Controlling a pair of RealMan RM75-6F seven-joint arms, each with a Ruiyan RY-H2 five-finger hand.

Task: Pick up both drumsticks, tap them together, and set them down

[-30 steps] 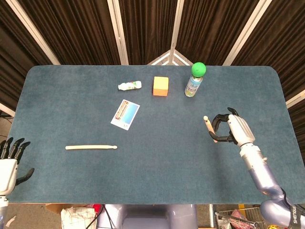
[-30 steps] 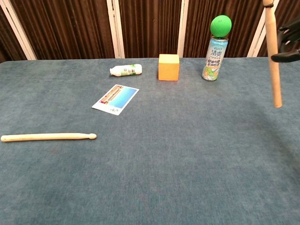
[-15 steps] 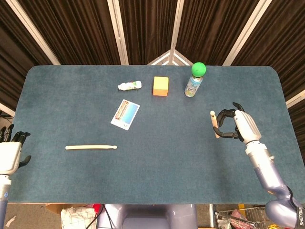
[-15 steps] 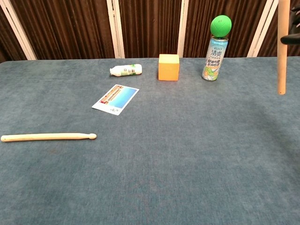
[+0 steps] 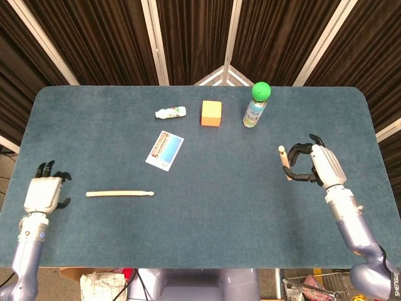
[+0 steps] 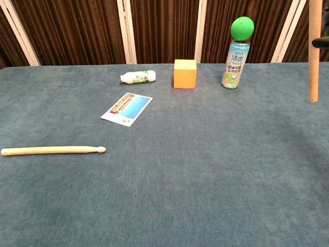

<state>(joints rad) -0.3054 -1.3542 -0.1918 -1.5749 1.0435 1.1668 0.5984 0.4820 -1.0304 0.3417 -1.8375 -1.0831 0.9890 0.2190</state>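
One drumstick [image 5: 285, 163] stays gripped by right hand [image 5: 315, 165] | left hand [image 5: 44, 191], fingers apart, moved in.

The tabletop [image 5: 207, 200] is a dull blue-teal felt. Both drumsticks [image 5: 119, 194] [image 6: 313, 51] are pale, bare wood. At the upper middle sits an orange cube [image 5: 211, 113], and right of it a can [image 5: 254, 113] with a green and white label, topped by a bright green ball [image 5: 260, 90]. The small bottle [image 5: 170, 113] is white with green print. The card [image 5: 165, 150] is white with a sky-blue panel. Each hand [image 5: 42, 193] [image 5: 318, 166] is silvery white with black fingers. Dark brown curtains [image 5: 113, 37] with white posts fill the top.
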